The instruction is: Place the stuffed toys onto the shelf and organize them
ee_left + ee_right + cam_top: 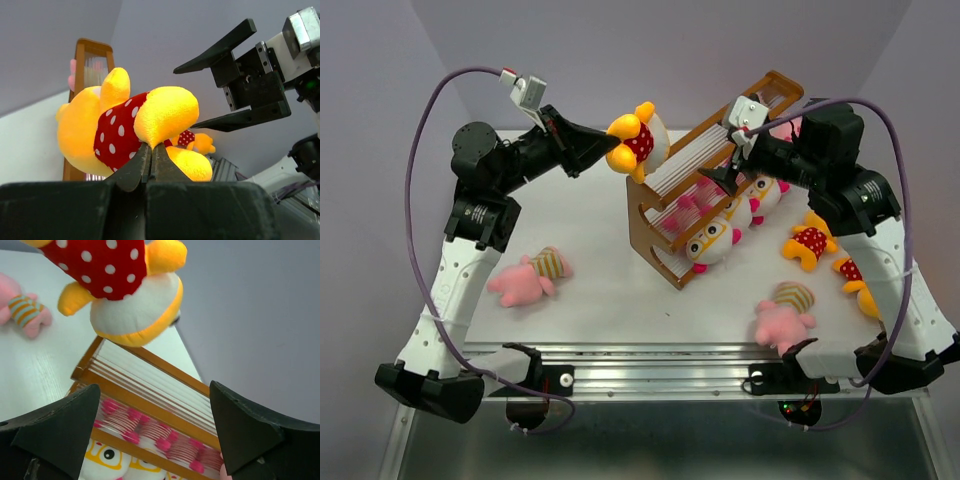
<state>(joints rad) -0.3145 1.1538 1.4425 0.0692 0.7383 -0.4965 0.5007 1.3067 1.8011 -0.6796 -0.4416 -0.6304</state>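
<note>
Closest to the left wrist lens: the left gripper (151,150), pinched shut on the plush of a yellow-orange toy (120,130) in red polka dots, just under one limb. Holds it aloft, clear of the table (620,292). Largest on that table: the shelf (655,222), orange-brown, set at a slant across the middle, the held toy just beside its upper tier. Above that tier, the right gripper (154,390), jaws spread wide, nothing between them. On the lower tier, in a row, three white-faced toys (712,240) with orange glasses. Loose on the table: a pink toy (525,282) in a striped shirt, left of the shelf; a second pink toy (783,318) near the front edge on the right; two more yellow toys (809,241) right of the shelf, one partly behind the right arm.
</note>
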